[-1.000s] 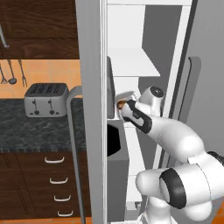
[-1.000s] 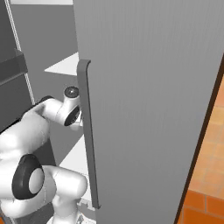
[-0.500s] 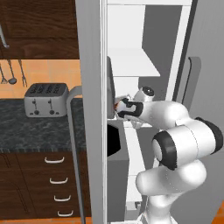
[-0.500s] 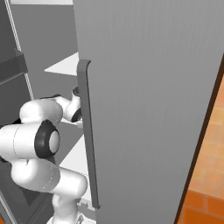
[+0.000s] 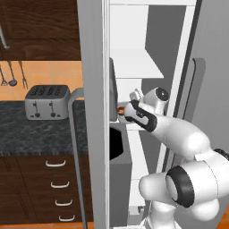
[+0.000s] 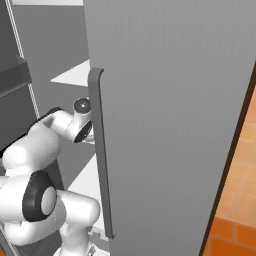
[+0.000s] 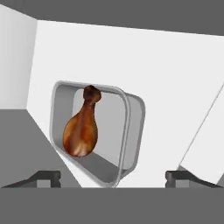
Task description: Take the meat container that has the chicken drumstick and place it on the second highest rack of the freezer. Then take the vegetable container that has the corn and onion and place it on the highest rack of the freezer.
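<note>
The meat container (image 7: 129, 127), a grey tray, rests tilted in the hand view on a white shelf (image 7: 175, 87) of the freezer (image 6: 170, 100). The glossy brown chicken drumstick (image 7: 82, 127) lies inside it. My gripper (image 7: 113, 178) is open just short of the tray, its fingertips (image 7: 48, 176) spread wide to either side and touching nothing. In the left base view my gripper (image 5: 125, 112) reaches into the freezer at the rack (image 5: 134, 126) just below the topmost white shelf (image 5: 136, 68). A sliver of the drumstick (image 5: 120, 110) shows there. The vegetable container, corn and onion are out of view.
The freezer's grey door edge (image 5: 93, 112) with its bar handle (image 5: 75, 147) stands close to the left of my hand. A second grey door (image 6: 100, 150) flanks the arm on the right. A toaster (image 5: 47, 102) sits on the dark counter (image 5: 36, 134) above drawers (image 5: 58, 188).
The fingers have gone from shut to wide open, letting go of the meat container on the shelf. The arm's elbow has come down.
</note>
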### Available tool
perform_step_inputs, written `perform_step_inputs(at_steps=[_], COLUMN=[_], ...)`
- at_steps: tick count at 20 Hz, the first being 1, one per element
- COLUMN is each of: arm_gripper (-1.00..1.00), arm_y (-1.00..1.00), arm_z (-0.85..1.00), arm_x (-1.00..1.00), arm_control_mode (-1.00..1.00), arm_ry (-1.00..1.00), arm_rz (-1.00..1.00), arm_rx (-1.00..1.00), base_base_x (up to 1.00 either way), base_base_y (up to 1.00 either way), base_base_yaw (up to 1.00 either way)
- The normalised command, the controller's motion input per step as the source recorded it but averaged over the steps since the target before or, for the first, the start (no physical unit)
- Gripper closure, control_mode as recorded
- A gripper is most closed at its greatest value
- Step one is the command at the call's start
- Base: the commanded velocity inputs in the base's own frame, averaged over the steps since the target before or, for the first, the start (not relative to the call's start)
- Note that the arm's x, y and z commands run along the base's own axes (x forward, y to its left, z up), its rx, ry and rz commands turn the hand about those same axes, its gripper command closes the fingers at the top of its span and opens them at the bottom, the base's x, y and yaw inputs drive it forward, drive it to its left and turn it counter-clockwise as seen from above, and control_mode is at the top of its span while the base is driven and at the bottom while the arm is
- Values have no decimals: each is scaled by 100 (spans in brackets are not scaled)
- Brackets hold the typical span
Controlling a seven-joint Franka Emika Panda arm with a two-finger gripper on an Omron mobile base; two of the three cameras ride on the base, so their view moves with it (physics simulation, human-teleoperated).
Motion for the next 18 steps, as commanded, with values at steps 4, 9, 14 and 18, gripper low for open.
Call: perform_step_inputs(at_steps=[4,9,14,18], arm_gripper=[-100,-100,-100,-100], arm_y=[2,0,-1,-14], arm_z=[100,100,55,25], arm_x=[-77,-88,-98,-100], arm_control_mode=[-100,-100,-100,-100], arm_ry=[2,28,46,42], arm_rz=[-6,-13,-3,6], arm_rx=[-2,0,-1,-10], base_base_x=[0,0,0,0], base_base_y=[0,0,0,0], base_base_yaw=[0,0,0,0])
